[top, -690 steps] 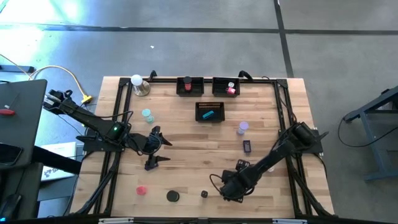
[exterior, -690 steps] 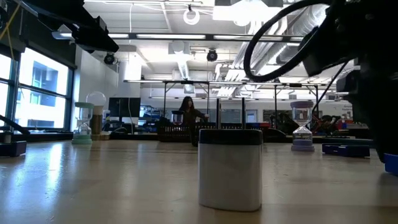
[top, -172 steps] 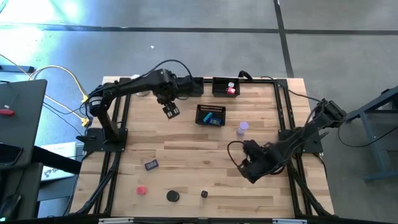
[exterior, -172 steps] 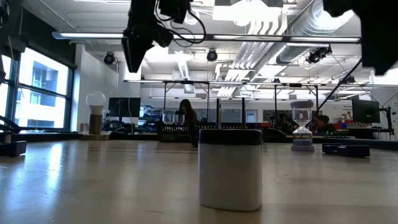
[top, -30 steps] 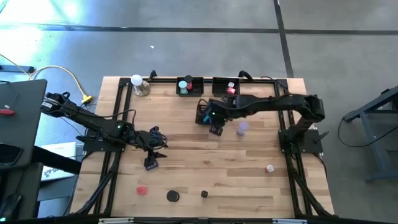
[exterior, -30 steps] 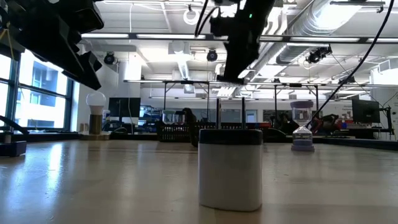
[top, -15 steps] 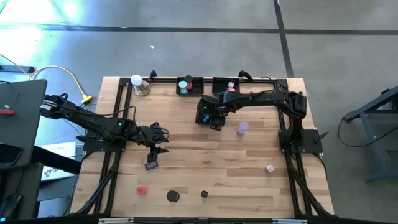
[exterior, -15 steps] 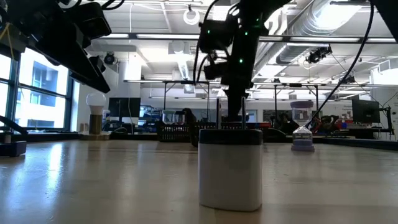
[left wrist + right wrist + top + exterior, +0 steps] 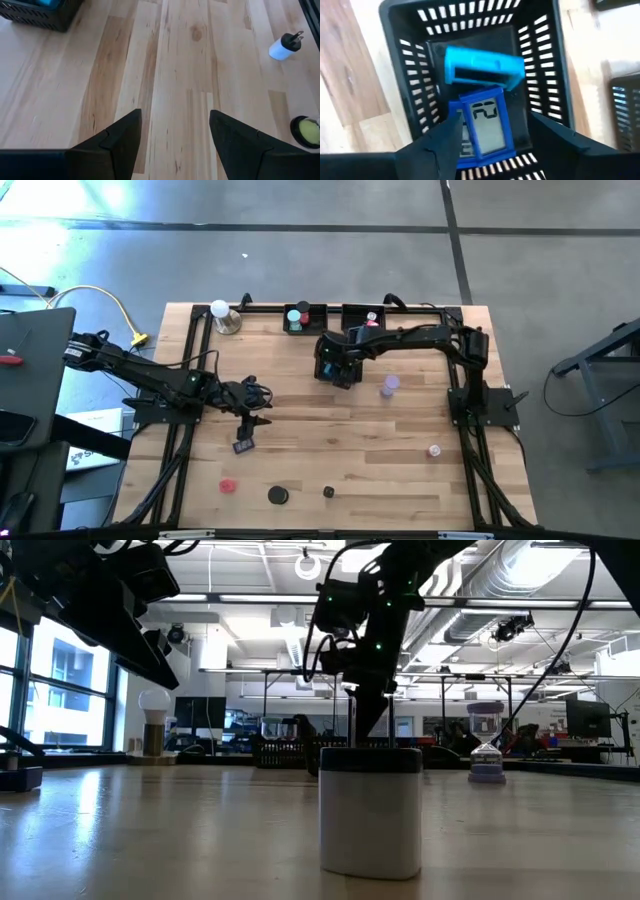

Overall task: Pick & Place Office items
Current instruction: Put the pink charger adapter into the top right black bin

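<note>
Right claw point(image 9: 492, 145) over blue block point(image 9: 485, 127), lengthwise along tray point(image 9: 545, 65).

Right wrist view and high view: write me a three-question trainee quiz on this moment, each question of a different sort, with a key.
1. True or false: the right gripper hangs over the middle mesh basket.
2. What lies in that basket under it? A) a red cube B) three blue blocks C) a white ball
3. Fill in: the left gripper stands open above bare ______.

Key: 1 true; 2 B, two of the blocks show a small grey screen; 3 table.
</note>
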Robot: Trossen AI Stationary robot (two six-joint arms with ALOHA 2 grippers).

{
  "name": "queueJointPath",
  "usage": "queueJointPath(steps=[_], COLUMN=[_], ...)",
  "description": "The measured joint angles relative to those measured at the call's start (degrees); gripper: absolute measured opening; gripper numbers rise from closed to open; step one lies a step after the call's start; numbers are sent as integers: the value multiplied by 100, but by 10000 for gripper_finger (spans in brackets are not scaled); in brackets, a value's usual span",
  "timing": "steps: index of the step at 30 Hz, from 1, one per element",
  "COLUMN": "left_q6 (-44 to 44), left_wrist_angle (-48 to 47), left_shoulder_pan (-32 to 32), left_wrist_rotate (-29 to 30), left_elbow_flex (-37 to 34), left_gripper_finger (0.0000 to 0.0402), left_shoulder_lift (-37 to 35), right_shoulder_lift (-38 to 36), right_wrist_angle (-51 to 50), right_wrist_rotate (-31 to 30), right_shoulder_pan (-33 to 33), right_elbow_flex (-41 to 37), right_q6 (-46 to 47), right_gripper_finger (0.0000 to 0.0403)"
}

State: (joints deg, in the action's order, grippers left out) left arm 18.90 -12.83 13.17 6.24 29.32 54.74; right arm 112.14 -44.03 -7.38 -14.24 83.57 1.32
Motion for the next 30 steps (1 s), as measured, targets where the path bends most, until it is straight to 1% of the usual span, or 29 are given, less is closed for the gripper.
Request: queueJointPath(steps=[4, 6, 9, 12, 14, 17, 20, 22, 24, 27, 30], left_q6=[44, 48, 13, -284, -388, -254, 202, 529, 902, 1775, 2913], left_wrist_angle=[-18, -25, -30, -114, -398, -1406, -2349, -2661, -2781, -2947, -3272], left_shoulder_pan=[0, 2, 2, 29, 126, 336, 647, 935, 1242, 1677, 2185], left_wrist_rotate=[-75, -263, -617, -911, -961, -926, -756, -632, -551, -533, -442], left_elbow_flex=[0, 1, 44, 148, 258, 619, 1050, 1254, 1372, 1397, 1397], left_gripper_finger=[224, 224, 224, 224, 224, 224, 224, 224, 224, 224, 224], left_shoulder_lift=[0, 0, 0, -2, -35, -55, -59, -59, -59, -59, 26], right_shoulder_lift=[0, -56, -205, -365, -498, -712, -877, -888, -884, -883, -883], right_wrist_angle=[32, 8, -2, -8, 13, -4, 65, 153, 244, 354, 507], right_wrist_rotate=[-63, -144, -448, -744, -925, -1116, -1112, -1127, -1111, -1110, -1125], right_shoulder_pan=[-2, -3, 42, 156, 279, 456, 686, 875, 1063, 1337, 1599], right_elbow_flex=[0, 0, 2, 2, 2, 2, 4, 4, 4, 4, 4], right_q6=[-160, -136, -105, -99, -54, 256, 536, 724, 877, 1031, 1237], right_gripper_finger=[215, 214, 215, 215, 215, 215, 216, 215, 215, 216, 216])
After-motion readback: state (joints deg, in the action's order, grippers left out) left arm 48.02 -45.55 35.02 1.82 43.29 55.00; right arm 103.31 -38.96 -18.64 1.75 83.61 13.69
